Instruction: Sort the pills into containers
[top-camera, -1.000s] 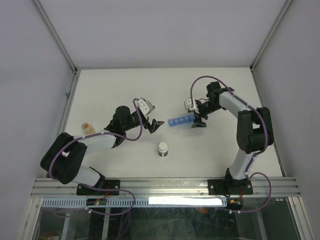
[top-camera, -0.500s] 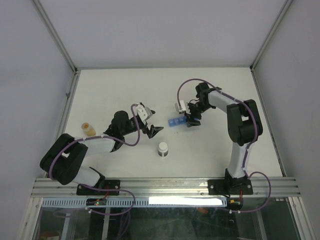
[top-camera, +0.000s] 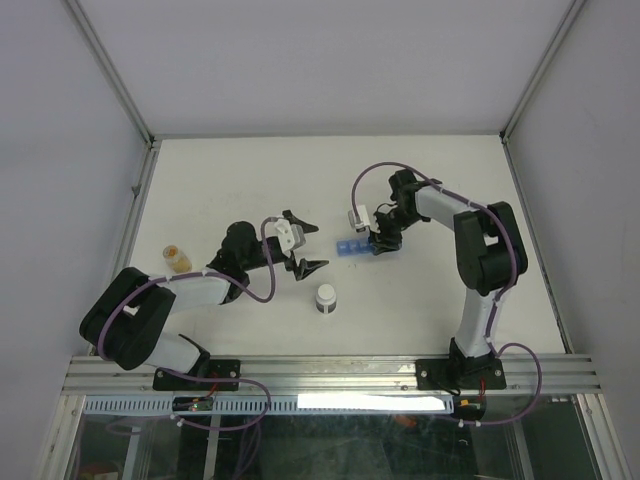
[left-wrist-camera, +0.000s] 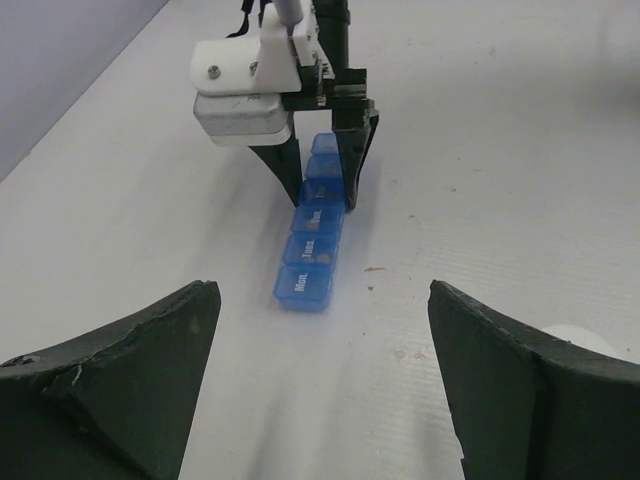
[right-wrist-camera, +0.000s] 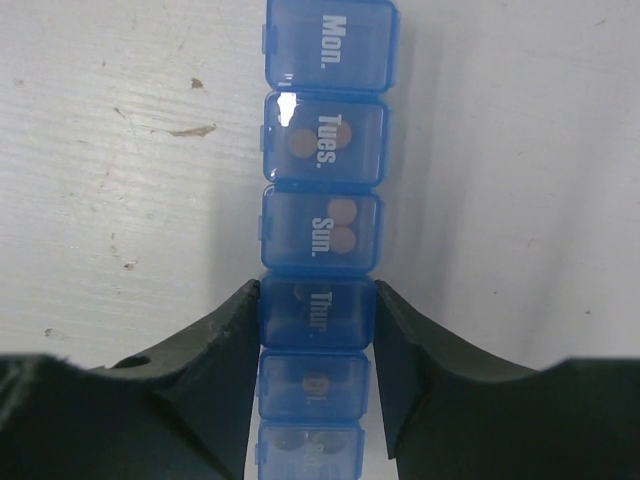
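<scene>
My right gripper (right-wrist-camera: 318, 312) is clamped across the containers (right-wrist-camera: 325, 140), mid-row, which I judge the securing step. My left gripper (left-wrist-camera: 320, 295) is wide, empty. Next: hold steady, open a lid.

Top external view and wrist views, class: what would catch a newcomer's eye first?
The narrow translucent blue pill-organiser strip mid-table stands out first, with the right hand shut on its Thur. compartment. The left hand hangs open facing it, a small white-capped vial nearer the bases.
</scene>
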